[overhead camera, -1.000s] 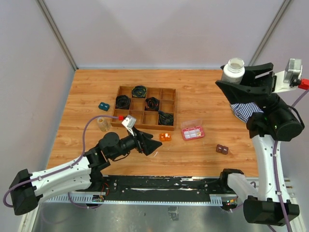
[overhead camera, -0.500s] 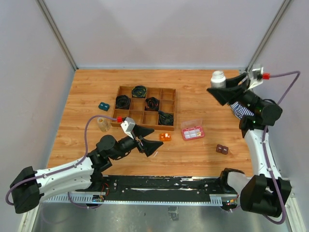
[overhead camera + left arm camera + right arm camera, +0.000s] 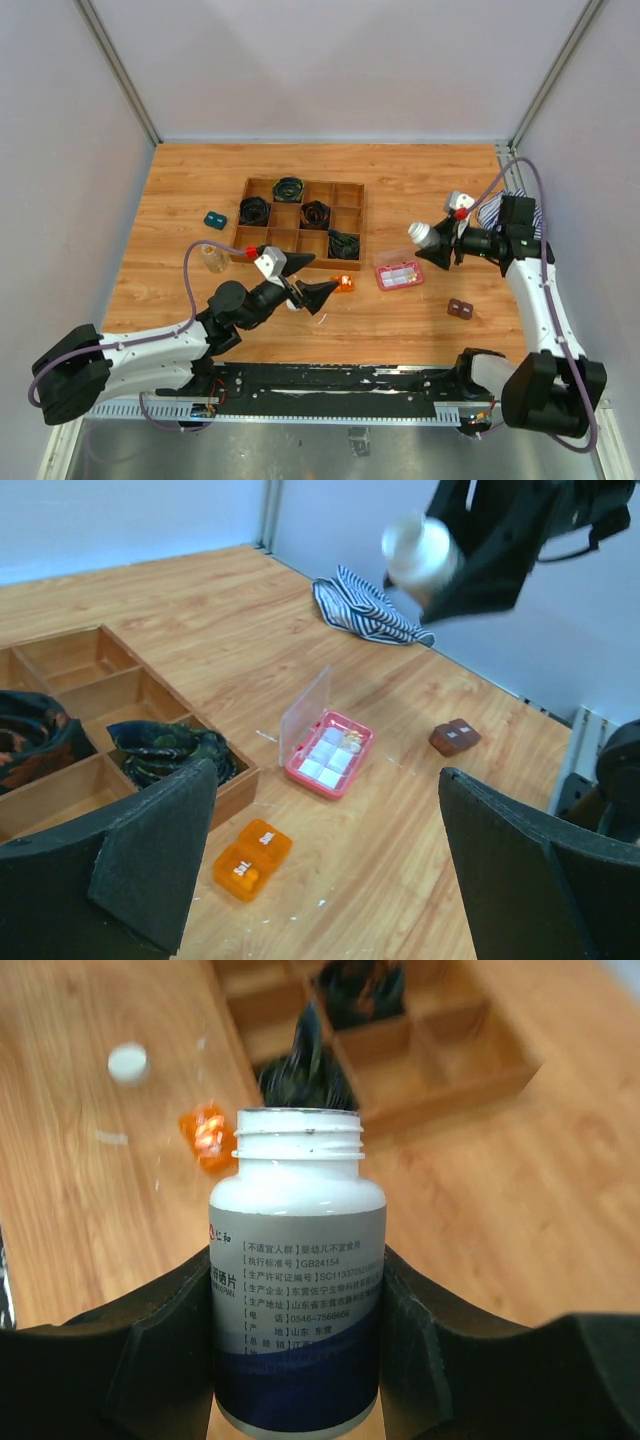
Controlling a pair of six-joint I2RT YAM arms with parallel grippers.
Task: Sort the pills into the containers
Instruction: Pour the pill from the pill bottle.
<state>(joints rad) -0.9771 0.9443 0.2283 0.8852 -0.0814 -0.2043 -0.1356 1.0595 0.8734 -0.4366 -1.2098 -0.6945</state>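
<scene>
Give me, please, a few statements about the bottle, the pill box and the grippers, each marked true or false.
1. The right gripper holds a white bottle. True.
2. The bottle has its cap on. False: its threaded neck is bare and open.
3. The pink box is closed. False: its clear lid stands open, and the white compartments show.
4. The left gripper is open and holds nothing. True.
5. The orange block sits inside the wooden tray. False: it lies on the table, just outside the tray's near edge.
</scene>
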